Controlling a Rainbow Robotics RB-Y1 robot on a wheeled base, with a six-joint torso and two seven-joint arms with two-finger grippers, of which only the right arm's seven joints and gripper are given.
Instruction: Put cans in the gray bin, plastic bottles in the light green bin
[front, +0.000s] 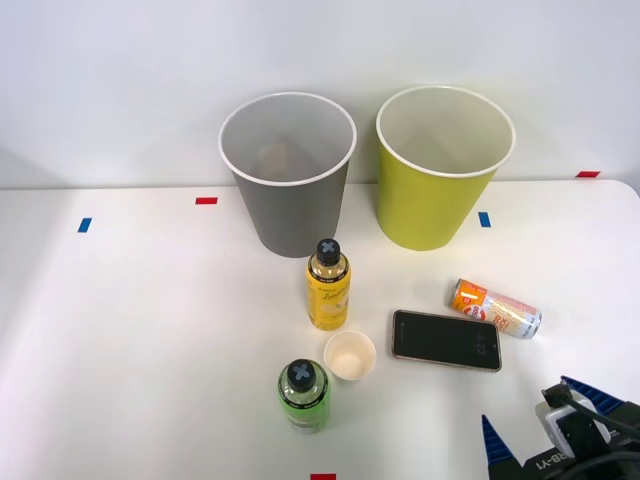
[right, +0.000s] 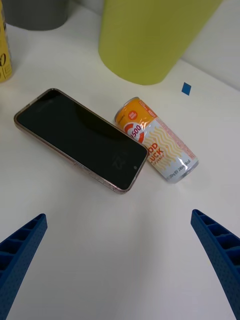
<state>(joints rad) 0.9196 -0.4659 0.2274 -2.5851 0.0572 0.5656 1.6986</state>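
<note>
My right gripper (front: 535, 425) hangs spread and empty near the can (front: 494, 308), which lies on the table beside the phone (front: 446, 340), so nothing looks sorted yet: both bottles stand outside the bins.

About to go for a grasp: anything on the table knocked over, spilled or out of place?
The can lies on its side beside a phone, while both bottles stand upright. The phone and a small paper cup belong in neither bin. Nothing spilled or damaged shows. The right gripper is open.
</note>
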